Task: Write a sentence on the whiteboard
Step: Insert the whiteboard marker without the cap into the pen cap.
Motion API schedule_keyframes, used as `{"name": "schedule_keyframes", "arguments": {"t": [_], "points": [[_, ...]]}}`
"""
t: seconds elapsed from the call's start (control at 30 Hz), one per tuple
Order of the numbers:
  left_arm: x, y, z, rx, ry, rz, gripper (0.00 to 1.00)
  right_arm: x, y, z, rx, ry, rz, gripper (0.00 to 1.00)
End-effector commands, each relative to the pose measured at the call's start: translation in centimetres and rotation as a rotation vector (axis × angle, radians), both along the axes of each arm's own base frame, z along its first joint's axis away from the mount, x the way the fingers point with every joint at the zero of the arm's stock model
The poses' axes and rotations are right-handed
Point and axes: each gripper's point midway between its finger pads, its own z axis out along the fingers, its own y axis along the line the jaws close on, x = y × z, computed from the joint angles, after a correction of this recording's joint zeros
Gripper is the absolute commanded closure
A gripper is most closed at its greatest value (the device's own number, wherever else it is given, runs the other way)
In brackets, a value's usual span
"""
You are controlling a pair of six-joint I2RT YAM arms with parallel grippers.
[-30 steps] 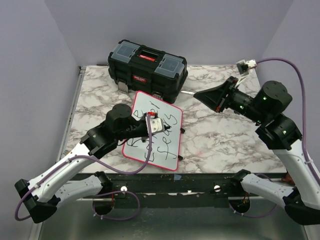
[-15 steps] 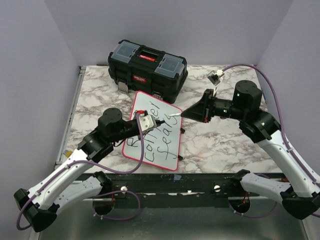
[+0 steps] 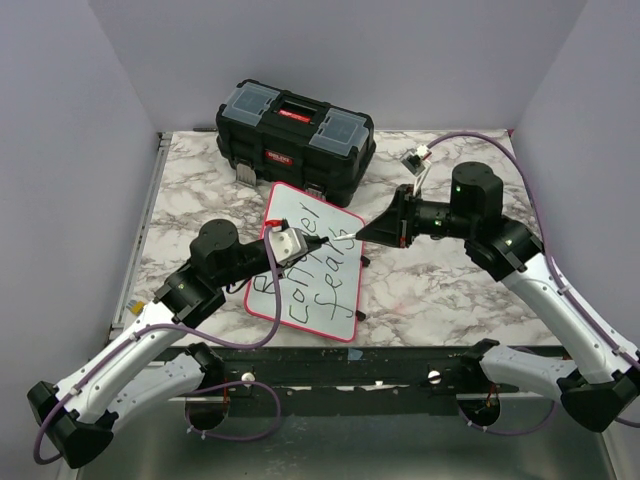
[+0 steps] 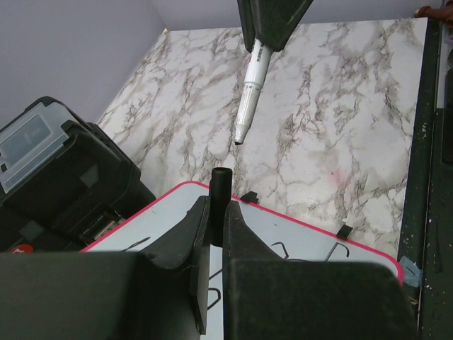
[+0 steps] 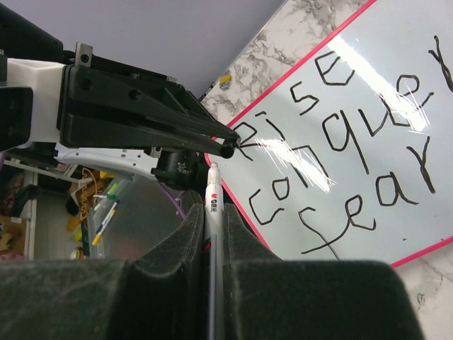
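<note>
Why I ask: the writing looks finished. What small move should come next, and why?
Probably ease the right gripper forward so the marker tip enters the cap held in the left gripper; they face each other, slightly apart, above the whiteboard.

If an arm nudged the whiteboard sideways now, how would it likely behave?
The whiteboard looks thin and flat, so probably light and stiff. Lying on the smooth marble table, it would likely slide rather than tip. Its glossy face may be slippery to pinch.

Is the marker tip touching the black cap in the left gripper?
Apart. The left wrist view shows bare marble tabletop between the tip of the marker and the mouth of the black cap clamped in the left gripper.
</note>
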Motion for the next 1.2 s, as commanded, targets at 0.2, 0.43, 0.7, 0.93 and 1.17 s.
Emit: {"name": "schedule_keyframes", "arguments": {"t": [0.2,0.43,0.7,0.93,1.17], "points": [[-0.6,-0.1,0.7,-0.033,-0.017,-0.029,1.00,0.5,0.8,-0.7,0.005,0.009,0.012,0.99],[-0.6,-0.2,0.6,-0.032,-0.011,-0.035,1.00,0.5,1.2,-0.9,0.002,0.013,0.018,0.99],[-0.7,-0.3,0.5,-0.031,-0.008,-0.043,1.00,0.6,1.5,-1.2,-0.003,0.014,0.018,0.99],[-0.8,-0.4,0.4,-0.027,-0.003,-0.050,1.00,0.6,1.8,-1.8,-0.017,0.024,0.026,0.99],[-0.9,-0.4,0.4,-0.028,-0.002,-0.058,1.00,0.7,1.9,-2.1,-0.035,0.022,0.019,0.99]]}}
